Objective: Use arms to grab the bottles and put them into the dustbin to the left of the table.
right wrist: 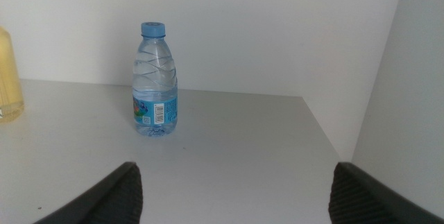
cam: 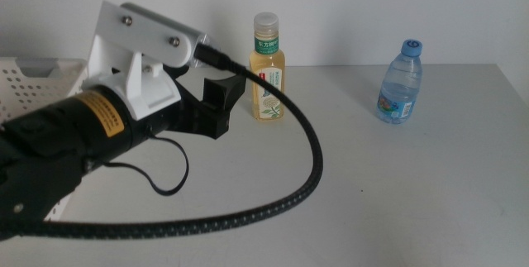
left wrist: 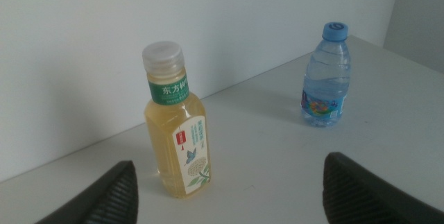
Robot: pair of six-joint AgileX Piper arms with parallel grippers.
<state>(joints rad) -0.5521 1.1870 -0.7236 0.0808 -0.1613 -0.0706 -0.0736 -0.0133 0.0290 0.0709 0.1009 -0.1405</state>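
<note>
The left pincer [cam: 221,106], jaws spread wide with nothing between them, is hovering well short of the tall yellow tea bottle with green label and translucent ribbed cap [cam: 268,67], which is standing upright, long axis vertical, directly ahead of the gap. The small clear ridged water bottle with blue cap [cam: 400,82] is standing well apart on the matte grey-white surface [cam: 397,184], facing the right pincer [right wrist: 232,203], also spread wide. The white perforated plastic dustbin [cam: 33,81] is sitting behind the left arm.
</note>
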